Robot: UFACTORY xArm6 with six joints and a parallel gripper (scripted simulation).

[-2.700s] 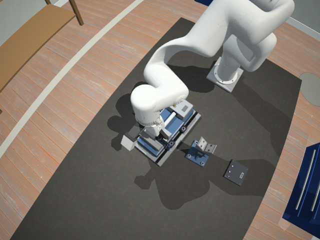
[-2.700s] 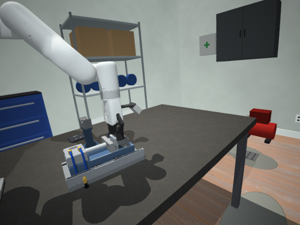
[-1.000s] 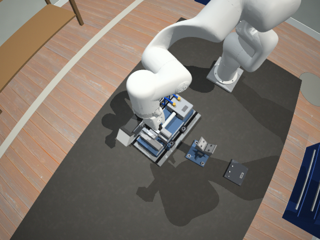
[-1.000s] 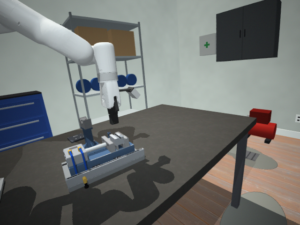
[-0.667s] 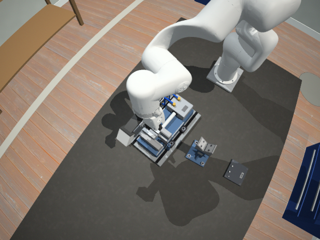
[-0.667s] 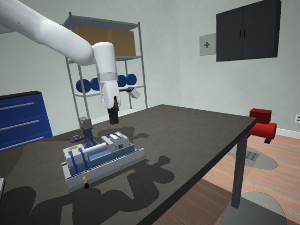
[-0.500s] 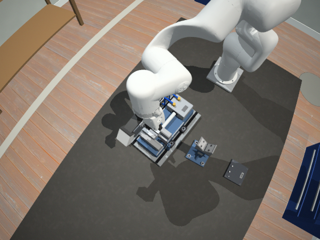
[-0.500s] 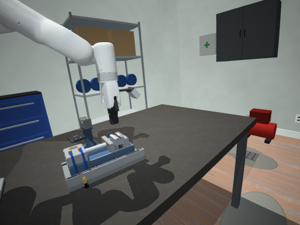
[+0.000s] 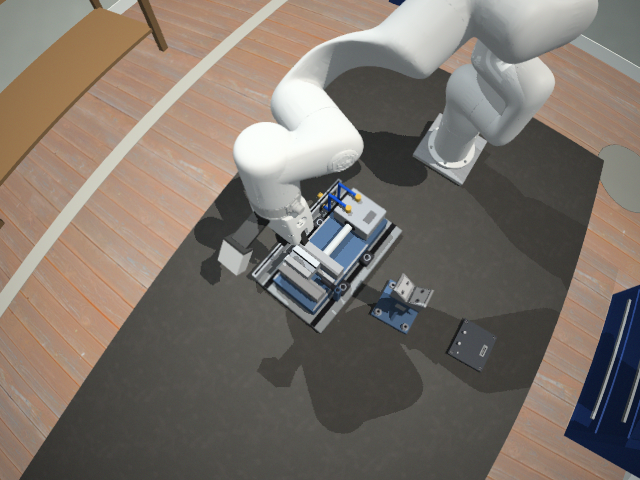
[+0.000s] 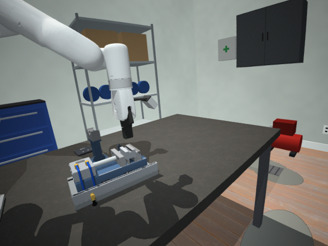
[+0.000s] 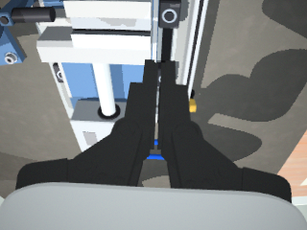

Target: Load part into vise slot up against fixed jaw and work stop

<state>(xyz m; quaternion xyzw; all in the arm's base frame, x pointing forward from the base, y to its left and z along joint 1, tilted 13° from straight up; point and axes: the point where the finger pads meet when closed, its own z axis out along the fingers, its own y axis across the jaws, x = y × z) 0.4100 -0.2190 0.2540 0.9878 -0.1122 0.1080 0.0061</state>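
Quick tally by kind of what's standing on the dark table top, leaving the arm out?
Vise: 1
V-block: 1
Infeed plate: 1
Total: 3

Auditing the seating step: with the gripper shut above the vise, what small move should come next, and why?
Probably lower the gripper, jaws shut on nothing, beside the part's free end and nudge it toward the work stop. The part lies in the vise, and the gripper hangs just past the end opposite the stop.
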